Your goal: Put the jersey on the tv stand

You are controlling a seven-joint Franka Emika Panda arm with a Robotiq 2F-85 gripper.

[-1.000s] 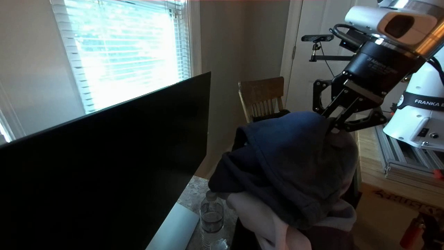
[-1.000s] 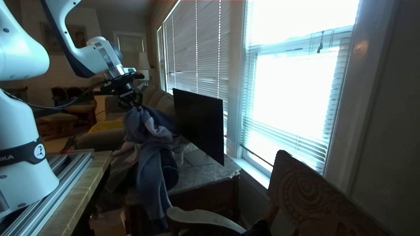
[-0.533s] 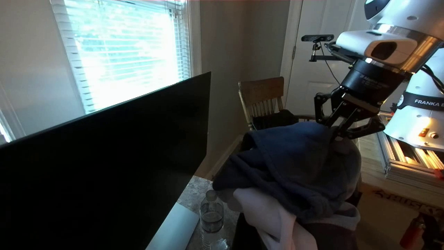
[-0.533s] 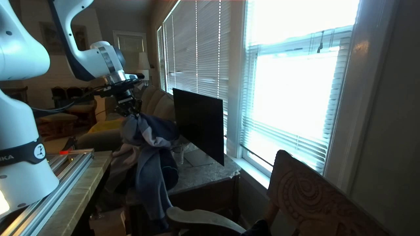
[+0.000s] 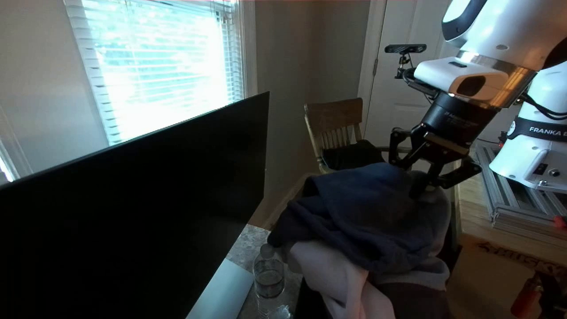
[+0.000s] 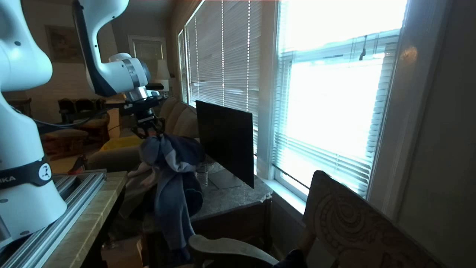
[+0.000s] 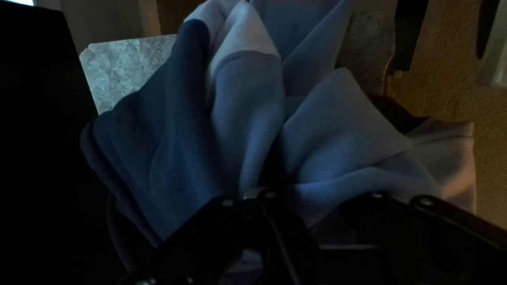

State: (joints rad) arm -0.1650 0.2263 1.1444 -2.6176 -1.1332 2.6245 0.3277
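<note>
The jersey (image 5: pixel 367 217) is a bunched blue-grey garment with a paler pinkish inner side. In an exterior view (image 6: pixel 169 193) it lies heaped at the near end of the tv stand, with part hanging down its side; it also fills the wrist view (image 7: pixel 241 114). The tv stand (image 6: pixel 232 199) has a grey mottled top, partly hidden by the jersey, and a strip shows in the wrist view (image 7: pixel 126 65). My gripper (image 5: pixel 408 180) points down at the top of the jersey with its fingers spread apart, touching or just above the cloth (image 7: pixel 323 196).
A large black TV screen (image 5: pixel 155 221) stands on the tv stand close to the jersey. A clear bottle (image 5: pixel 269 279) and a silver flat plate (image 5: pixel 223 288) are beside it. A wooden chair (image 6: pixel 357 227) stands near the stand. The robot's wooden table (image 6: pixel 95 216) is opposite.
My gripper has moved down, and the top of the jersey has sunk with it. The fingers, closed on the cloth before, have now spread apart.
</note>
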